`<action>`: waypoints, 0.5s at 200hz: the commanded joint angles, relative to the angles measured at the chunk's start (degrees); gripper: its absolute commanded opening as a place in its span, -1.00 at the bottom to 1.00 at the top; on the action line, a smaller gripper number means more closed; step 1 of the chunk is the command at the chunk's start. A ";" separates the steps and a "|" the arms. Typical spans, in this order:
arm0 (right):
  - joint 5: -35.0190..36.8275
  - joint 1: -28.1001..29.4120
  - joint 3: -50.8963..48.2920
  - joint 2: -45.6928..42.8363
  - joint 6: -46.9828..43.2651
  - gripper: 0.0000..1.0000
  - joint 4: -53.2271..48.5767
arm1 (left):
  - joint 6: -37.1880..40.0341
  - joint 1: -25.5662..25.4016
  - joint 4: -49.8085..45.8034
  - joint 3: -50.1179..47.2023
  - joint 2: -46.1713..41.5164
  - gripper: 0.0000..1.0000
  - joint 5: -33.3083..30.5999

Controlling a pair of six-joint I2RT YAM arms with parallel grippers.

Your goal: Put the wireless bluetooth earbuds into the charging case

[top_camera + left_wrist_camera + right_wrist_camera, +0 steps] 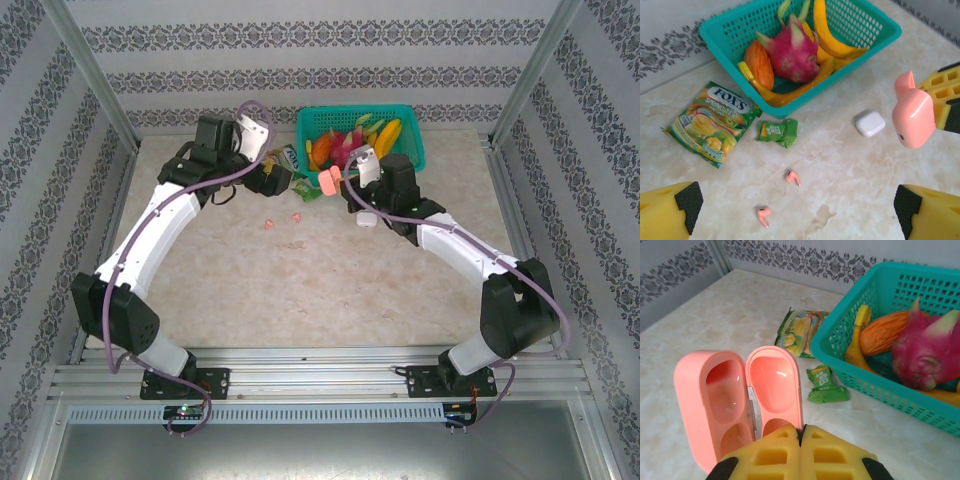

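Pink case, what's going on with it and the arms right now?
The right gripper holds the pink case off the table, lid open and both cups empty. The left gripper is open over two pink earbuds lying loose, neither picked up yet. A white case sits closed near the basket.

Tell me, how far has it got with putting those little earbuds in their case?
Done: the pink case is open, both wells empty, pinched in the shut right gripper. In hand: the open left gripper hovers over two pink earbuds lying on the table. Left: picking up and seating each one. The white case lies closed.
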 commanded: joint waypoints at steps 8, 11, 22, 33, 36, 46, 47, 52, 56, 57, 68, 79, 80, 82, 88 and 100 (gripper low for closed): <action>6.65 1.67 -2.23 -0.04 -8.19 -1.00 7.91 | 6.35 0.41 -10.90 5.61 5.36 1.00 3.18; 6.96 1.78 -2.32 0.08 -8.51 -1.00 8.45 | 6.65 0.46 -11.50 6.08 5.88 1.00 3.51; 7.70 2.15 -3.27 0.51 -9.88 -1.00 11.09 | 7.96 0.45 -13.42 7.84 7.41 1.00 5.13; 8.13 2.49 -4.49 0.96 -11.06 -1.00 14.26 | 9.10 0.46 -15.06 9.45 8.80 1.00 7.13; 8.22 2.58 -4.93 1.05 -11.48 -1.00 15.24 | 9.48 0.45 -15.72 10.08 9.31 1.00 8.06; 8.32 2.89 -6.66 1.37 -12.98 -1.00 19.13 | 10.77 0.49 -19.05 12.80 11.23 1.00 11.21; 8.32 2.92 -6.83 1.38 -13.17 -1.00 19.46 | 10.86 0.43 -19.42 13.06 11.45 1.00 11.81; 8.44 3.11 -7.73 1.49 -13.93 -1.00 21.90 | 11.32 0.43 -20.86 14.64 12.58 1.00 13.23; 8.43 3.21 -8.47 1.62 -14.44 -1.00 23.46 | 11.68 0.44 -22.55 15.84 13.34 1.00 14.13; 8.42 3.21 -8.57 1.64 -14.56 -1.00 23.78 | 11.76 0.45 -22.89 16.12 13.60 1.00 14.33; 8.01 3.21 -9.75 2.08 -15.51 -1.00 26.74 | 12.57 0.41 -25.97 18.86 15.61 1.00 16.29; 7.39 3.22 -9.79 2.60 -16.33 -1.00 27.31 | 13.22 0.44 -27.44 20.15 16.80 1.00 17.83; 7.28 3.22 -9.80 2.70 -16.43 -1.00 27.29 | 13.23 0.44 -27.49 20.21 16.87 1.00 17.94; 7.03 3.22 -9.72 2.82 -16.54 -1.00 27.27 | 13.30 0.45 -27.57 20.30 17.06 1.00 18.13; 6.46 3.22 -9.58 3.13 -16.97 -1.00 27.04 | 13.46 0.42 -27.62 20.38 17.37 1.00 18.70; 5.26 3.26 -9.58 3.57 -17.55 -1.00 27.06 | 13.99 0.42 -27.95 20.43 17.78 1.00 19.92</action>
